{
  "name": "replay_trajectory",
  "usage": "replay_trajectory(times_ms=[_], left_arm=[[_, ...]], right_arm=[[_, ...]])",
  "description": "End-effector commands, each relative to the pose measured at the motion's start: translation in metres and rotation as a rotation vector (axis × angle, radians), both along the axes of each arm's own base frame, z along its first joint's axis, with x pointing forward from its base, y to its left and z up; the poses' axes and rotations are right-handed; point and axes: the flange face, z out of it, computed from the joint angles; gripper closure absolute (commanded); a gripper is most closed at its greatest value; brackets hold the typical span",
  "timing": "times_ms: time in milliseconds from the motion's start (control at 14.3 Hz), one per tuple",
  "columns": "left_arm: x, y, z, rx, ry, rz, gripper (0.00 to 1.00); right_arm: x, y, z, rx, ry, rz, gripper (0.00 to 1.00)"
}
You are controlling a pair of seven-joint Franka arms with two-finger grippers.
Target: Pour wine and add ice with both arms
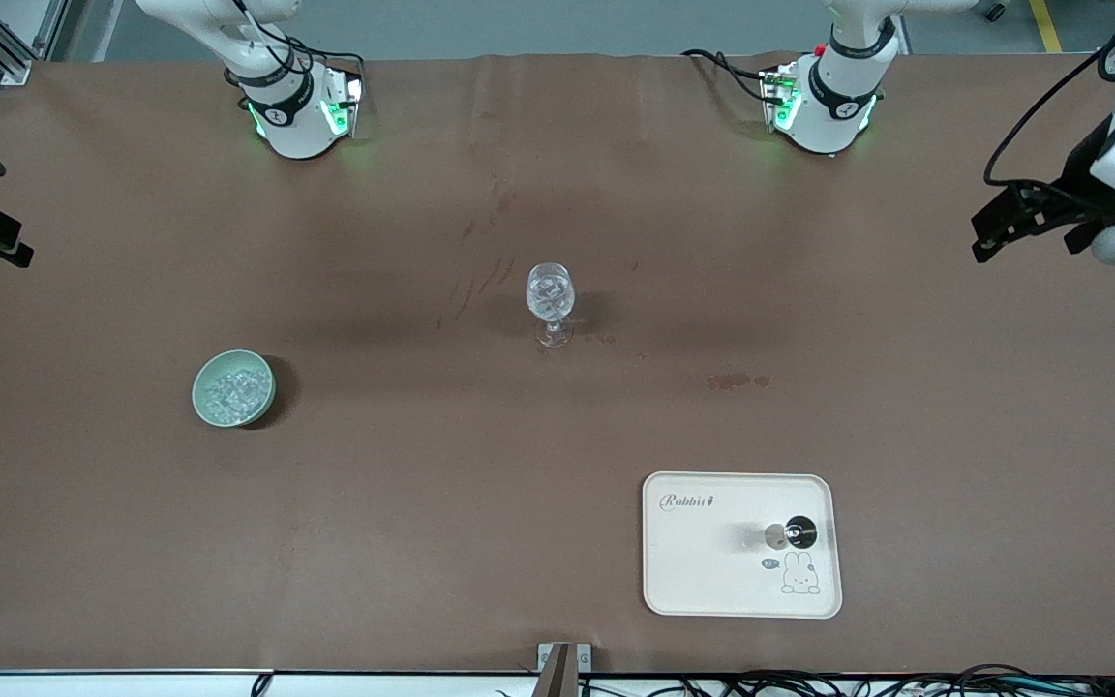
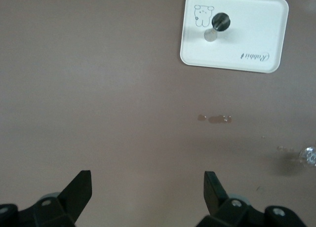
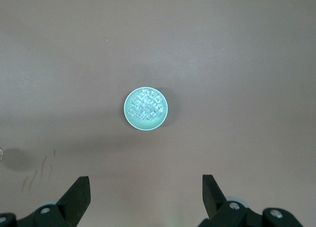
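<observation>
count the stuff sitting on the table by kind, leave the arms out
clear stemmed wine glass with ice cubes inside: 1
pale green round bowl holding clear ice cubes: 1
cream rectangular rabbit-print tray: 1
dark-topped stemmed cup standing on the tray: 1
total: 4

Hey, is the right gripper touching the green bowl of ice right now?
Apart. The right wrist view shows the right gripper open, with bare table between its fingertips and the green bowl holding the ice.
</observation>
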Motion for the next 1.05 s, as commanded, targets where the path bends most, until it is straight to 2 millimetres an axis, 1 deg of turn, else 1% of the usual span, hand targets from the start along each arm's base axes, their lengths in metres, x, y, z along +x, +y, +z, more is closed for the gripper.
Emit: replay_trajectory(times_ms=[0, 70, 140, 210, 280, 350, 420, 490, 560, 700, 840, 909, 979], left_arm=[[-0.033, 0.011, 0.000, -0.007, 0.006, -0.036, 0.00], [-0.043, 0.012, -0.003, -0.006, -0.002, -0.036, 0.00], [-0.047, 0.012, -0.004, -0.006, -0.015, -0.036, 0.00], [-0.049, 0.014, -0.006, -0.009, -0.014, -0.033, 0.00], [-0.053, 0.020, -0.003, -0.050, -0.015, -0.017, 0.00], [-0.052, 0.022, -0.004, -0.073, -0.010, -0.008, 0.00], [-0.050, 0.022, -0.005, -0.070, -0.007, -0.011, 0.00], [-0.047, 0.017, -0.004, -0.068, -0.008, -0.022, 0.00], [-0.042, 0.014, -0.004, -0.064, -0.006, -0.027, 0.00], [-0.031, 0.013, -0.007, -0.063, 0.004, -0.024, 0.00], [-0.019, 0.015, 0.001, -0.032, -0.018, -0.025, 0.00], [-0.018, 0.013, 0.005, -0.001, -0.028, -0.033, 0.00], [-0.015, 0.011, 0.001, 0.014, -0.022, -0.039, 0.00]], right_arm=[[-0.009, -0.001, 0.002, 0.011, 0.000, 0.004, 0.00], [-0.010, -0.001, 0.003, 0.011, -0.002, 0.004, 0.00], [-0.009, -0.001, 0.002, 0.011, 0.000, 0.003, 0.00], [-0.009, -0.001, 0.002, 0.011, 0.000, 0.003, 0.00], [-0.010, -0.001, 0.003, 0.011, -0.002, 0.003, 0.00], [-0.010, -0.001, 0.003, 0.011, -0.002, 0.003, 0.00], [-0.009, -0.001, 0.002, 0.011, 0.000, 0.003, 0.00], [-0.010, -0.001, 0.003, 0.011, -0.002, 0.003, 0.00], [-0.010, -0.001, 0.003, 0.011, -0.002, 0.003, 0.00], [-0.010, -0.001, 0.003, 0.011, -0.002, 0.003, 0.00], [-0.010, -0.001, 0.003, 0.011, -0.002, 0.003, 0.00], [-0.009, -0.001, 0.002, 0.012, 0.001, 0.003, 0.00], [-0.010, -0.001, 0.003, 0.011, 0.000, 0.003, 0.00]])
